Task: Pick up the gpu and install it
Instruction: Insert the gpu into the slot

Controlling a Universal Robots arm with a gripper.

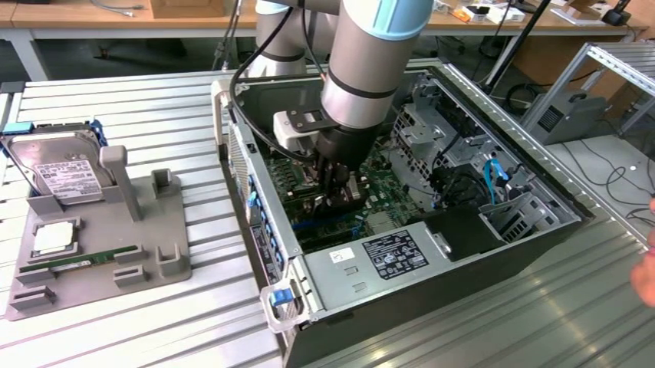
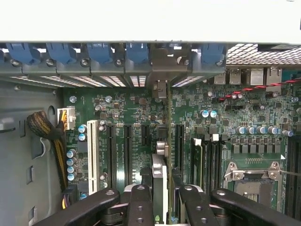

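Note:
The gpu [image 2: 168, 136] shows edge-on in the wrist view as a thin dark card standing upright over the black expansion slots of the green motherboard [image 2: 136, 117]. Its silver end bracket [image 2: 162, 63] sits against the case's rear slot openings, between the blue clips. My gripper [image 2: 167, 200] is shut on the card's near end, with one black finger [image 2: 140, 202] on each side of it. In the exterior view my gripper [image 1: 336, 201] reaches straight down into the open computer case [image 1: 307, 291], low over the motherboard.
A grey fixture [image 1: 153, 253] at the exterior view's left holds a silver hard drive [image 1: 64, 175] and a green memory stick [image 1: 90, 261]. Inside the case are the power supply [image 1: 394, 257], a drive cage [image 1: 440, 134], the CPU socket [image 2: 251, 176] and a cable bundle [image 2: 44, 129]. A person's hand [image 1: 646, 272] is at the exterior view's right edge.

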